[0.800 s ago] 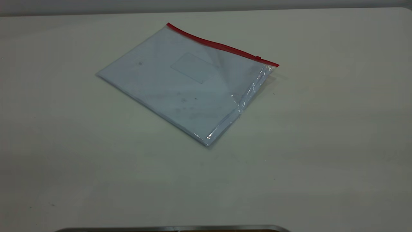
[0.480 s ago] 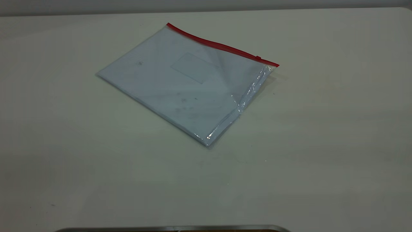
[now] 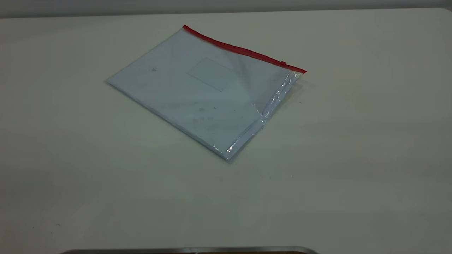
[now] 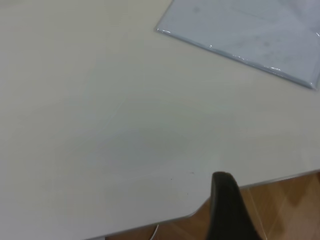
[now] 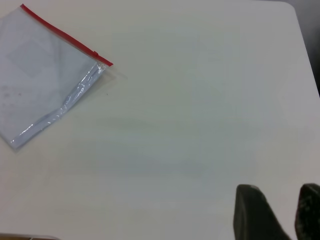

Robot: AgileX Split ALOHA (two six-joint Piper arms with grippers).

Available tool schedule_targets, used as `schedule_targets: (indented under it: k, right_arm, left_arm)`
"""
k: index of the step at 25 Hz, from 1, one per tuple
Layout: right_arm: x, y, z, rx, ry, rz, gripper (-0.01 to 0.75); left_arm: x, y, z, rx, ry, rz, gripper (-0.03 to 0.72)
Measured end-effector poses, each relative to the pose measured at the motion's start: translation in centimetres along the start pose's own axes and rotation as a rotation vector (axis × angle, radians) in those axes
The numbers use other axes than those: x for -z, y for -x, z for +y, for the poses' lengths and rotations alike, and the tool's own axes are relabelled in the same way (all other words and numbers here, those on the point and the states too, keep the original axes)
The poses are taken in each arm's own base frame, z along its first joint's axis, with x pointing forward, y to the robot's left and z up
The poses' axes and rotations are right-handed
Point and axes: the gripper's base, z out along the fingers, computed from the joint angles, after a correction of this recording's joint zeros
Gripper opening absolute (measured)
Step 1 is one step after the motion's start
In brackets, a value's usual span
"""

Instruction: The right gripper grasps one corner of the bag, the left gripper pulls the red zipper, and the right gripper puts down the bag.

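Nothing has moved since the earlier frames: the bag (image 3: pixel 208 90) lies flat on the table (image 3: pixel 353 158) in the same spot and at the same skewed angle, and neither arm has entered the exterior view.

The bag is a clear, pale bluish pouch with a faint rectangular window on its face. The red zipper (image 3: pixel 243 51) runs along its far long edge, with the small slider tab (image 3: pixel 283 63) sitting close to the right-hand end. The corner of the bag (image 3: pixel 302 71) at that end rests on the table, untouched; the short side below it shows crinkled, shiny plastic.

The right gripper (image 5: pixel 280 212) is well apart from the bag, over bare table on the right side. In the right wrist view its two dark fingers (image 5: pixel 252 210) stand with a visible gap between them, so it is spread and holds nothing. From there the bag (image 5: pixel 45 75) lies far off, with the red zipper (image 5: pixel 65 35) and its end corner turned towards the gripper's side.

The left gripper (image 4: pixel 227 210) sits near the table's front edge, also well away from the bag (image 4: pixel 250 35). Only one dark finger of it shows, but it is spread wide. The wooden floor (image 4: pixel 290 210) shows beyond the table edge.
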Motion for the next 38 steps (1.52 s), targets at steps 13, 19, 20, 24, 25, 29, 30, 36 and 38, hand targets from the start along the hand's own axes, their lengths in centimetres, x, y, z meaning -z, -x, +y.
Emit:
schedule_targets:
  k: [13,19,20,24,25,29,30,36,38]
  right_arm:
    - [0.0,0.0,0.0,0.0,0.0,0.0,0.242]
    - [0.0,0.1,0.3,-0.028,0.034,-0.011,0.242]
    - [0.0,0.2,0.5,-0.04,0.056,-0.025,0.242]
    - [0.1,1.8,1.4,-0.081,0.166,-0.173,0.242]
    - [-0.1,2.5,1.6,-0.084,0.188,-0.204,0.242]
    - [-3.6,5.3,1.5,-0.065,0.226,-0.161,0.266]
    - [-4.9,5.8,1.4,-0.053,0.229,-0.122,0.284]
    - [-13.6,8.0,0.8,-0.123,0.26,0.038,0.424]
    - [-17.0,7.9,0.7,-0.131,0.287,0.112,0.448]
  left_arm:
    - [0.0,0.0,0.0,0.0,-0.001,0.0,0.497]
    - [0.0,0.1,-0.4,0.02,-0.041,-0.01,0.497]
    - [0.0,0.2,-0.4,0.042,-0.043,-0.019,0.497]
    - [0.2,2.1,-0.2,0.157,-0.037,-0.087,0.497]
    - [-0.1,2.8,0.0,0.168,-0.035,-0.094,0.497]
    - [-2.3,6.7,0.6,0.169,-0.044,-0.11,0.497]
    - [-3.1,7.8,0.8,0.155,-0.049,-0.108,0.497]
    - [-9.0,13.6,1.8,0.055,-0.104,-0.043,0.497]
    - [-11.4,15.1,2.1,0.028,-0.128,0.0,0.497]
